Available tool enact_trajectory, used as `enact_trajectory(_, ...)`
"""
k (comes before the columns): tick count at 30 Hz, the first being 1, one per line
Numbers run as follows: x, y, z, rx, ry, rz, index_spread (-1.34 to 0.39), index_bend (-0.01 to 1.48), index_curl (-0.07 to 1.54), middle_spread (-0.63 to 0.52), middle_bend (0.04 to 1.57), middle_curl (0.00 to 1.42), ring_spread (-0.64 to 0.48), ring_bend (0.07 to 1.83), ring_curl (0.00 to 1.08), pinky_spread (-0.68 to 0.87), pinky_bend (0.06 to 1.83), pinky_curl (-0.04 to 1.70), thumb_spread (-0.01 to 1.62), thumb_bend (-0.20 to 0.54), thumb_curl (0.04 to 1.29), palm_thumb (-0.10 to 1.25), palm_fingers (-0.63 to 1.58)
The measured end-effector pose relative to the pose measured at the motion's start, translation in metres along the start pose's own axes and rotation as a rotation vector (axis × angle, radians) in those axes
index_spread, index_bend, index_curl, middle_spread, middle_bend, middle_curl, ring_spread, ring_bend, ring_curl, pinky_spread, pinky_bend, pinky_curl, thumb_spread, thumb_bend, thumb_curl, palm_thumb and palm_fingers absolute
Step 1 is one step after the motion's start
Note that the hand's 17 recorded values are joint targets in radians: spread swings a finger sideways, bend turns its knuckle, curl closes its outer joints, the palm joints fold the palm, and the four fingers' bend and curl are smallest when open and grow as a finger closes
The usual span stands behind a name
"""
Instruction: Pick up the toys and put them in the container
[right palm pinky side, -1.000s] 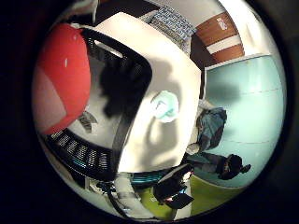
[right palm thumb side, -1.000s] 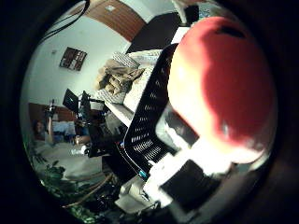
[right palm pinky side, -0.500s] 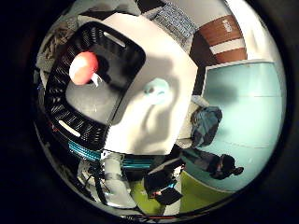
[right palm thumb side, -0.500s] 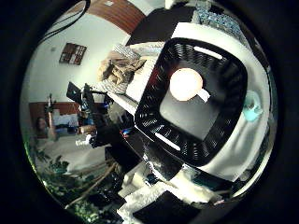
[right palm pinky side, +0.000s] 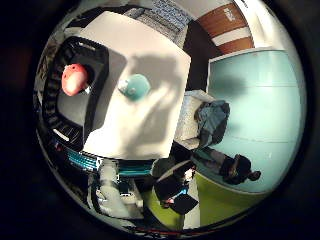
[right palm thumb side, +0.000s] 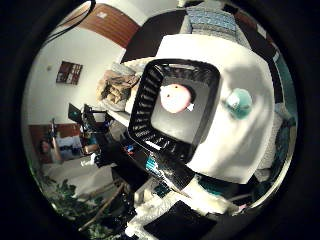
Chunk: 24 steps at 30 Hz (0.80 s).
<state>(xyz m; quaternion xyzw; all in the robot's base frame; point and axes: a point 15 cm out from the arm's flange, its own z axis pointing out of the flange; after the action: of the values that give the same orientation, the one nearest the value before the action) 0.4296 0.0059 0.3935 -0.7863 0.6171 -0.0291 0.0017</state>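
Observation:
A black slatted basket (right palm thumb side: 148, 112) stands on a white table (right palm pinky side: 150, 115). A red round toy (right palm thumb side: 177, 97) lies inside it on the bottom; the little finger side view shows it too (right palm pinky side: 74, 78). A small teal toy (right palm thumb side: 239, 101) lies on the table beside the basket, away from its rim, and also shows in the little finger side view (right palm pinky side: 134, 86). My hand (right palm thumb side: 185, 205) is high above the table. The fingers are relaxed and hold nothing.
A teal panel (right palm pinky side: 262, 100) stands past one side of the table. A dark bundle (right palm pinky side: 212, 120) lies at the table's edge. Brown clutter (right palm thumb side: 120, 85) and equipment (right palm thumb side: 95, 125) sit beyond the basket's side.
One second ago the red toy filled the view, close to my palm. It now lies in the basket, let go. The hand has risen; basket and table look smaller.

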Motion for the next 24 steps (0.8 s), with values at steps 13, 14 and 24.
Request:
enact_trajectory(13, 0.039, -0.049, 0.075, -0.017, 0.036, 0.036, -0.37, 0.15, 0.25, 0.01, 0.2, 0.33, 0.19, 0.44, 0.23, 0.5, 0.66, 0.3, 1.12, -0.019, 0.3, 0.5, 0.1)
enact_trajectory(14, 0.042, -0.051, 0.081, -0.021, 0.035, 0.04, -0.37, 0.15, 0.25, 0.01, 0.2, 0.33, 0.19, 0.44, 0.23, 0.5, 0.66, 0.29, 1.12, -0.02, 0.3, 0.5, 0.1)
enact_trajectory(24, 0.088, -0.059, 0.143, -0.057, 0.022, 0.116, -0.36, 0.15, 0.25, 0.01, 0.2, 0.33, 0.18, 0.44, 0.23, 0.5, 0.65, 0.27, 1.13, -0.019, 0.3, 0.53, 0.11)
